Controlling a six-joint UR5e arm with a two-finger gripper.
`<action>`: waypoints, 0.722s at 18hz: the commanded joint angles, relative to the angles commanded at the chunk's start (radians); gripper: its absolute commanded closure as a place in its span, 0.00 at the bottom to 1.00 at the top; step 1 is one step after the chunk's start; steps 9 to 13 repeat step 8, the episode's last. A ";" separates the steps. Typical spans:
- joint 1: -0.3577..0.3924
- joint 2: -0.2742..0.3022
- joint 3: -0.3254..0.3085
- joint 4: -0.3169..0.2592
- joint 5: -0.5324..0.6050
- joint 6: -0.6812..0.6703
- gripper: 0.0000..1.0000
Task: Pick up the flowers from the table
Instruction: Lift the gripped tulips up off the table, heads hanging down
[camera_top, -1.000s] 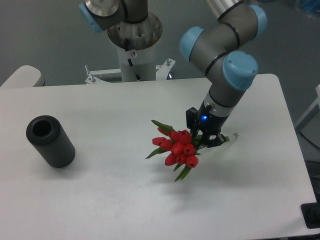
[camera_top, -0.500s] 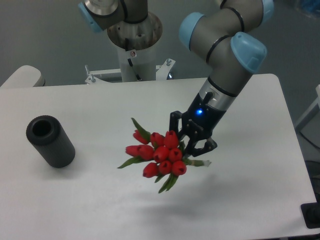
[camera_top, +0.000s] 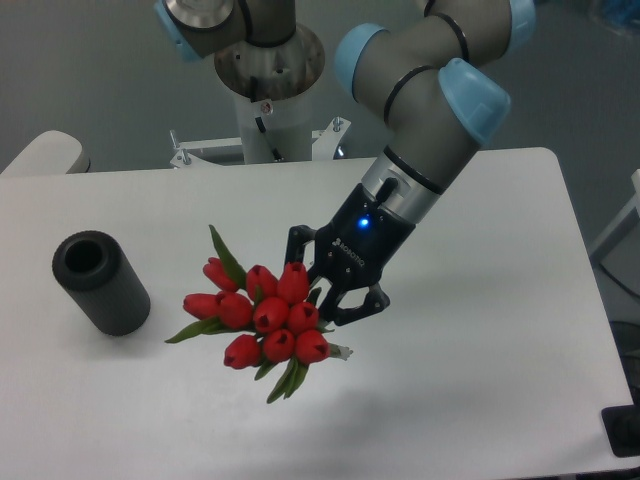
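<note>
The flowers (camera_top: 262, 315), a bunch of red tulip buds with green leaves, hang in the air above the white table (camera_top: 480, 400), lifted clear of it. My gripper (camera_top: 332, 295) is shut on the stems just right of the buds; the stem ends poke out below it. The buds point left toward the camera. A faint shadow lies on the table beneath the bunch.
A black hollow cylinder (camera_top: 100, 283) stands upright at the table's left. The robot base (camera_top: 268, 95) stands behind the far edge. A dark object (camera_top: 625, 430) sits off the table's front right corner.
The gripper has carried the flowers up and to the left, away from the table surface, and they now appear larger and closer to the camera.
</note>
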 joint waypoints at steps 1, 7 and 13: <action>0.006 0.002 -0.005 0.002 0.000 0.000 0.67; 0.012 0.002 -0.005 0.003 -0.015 0.000 0.67; 0.012 0.002 -0.005 0.006 -0.015 0.000 0.67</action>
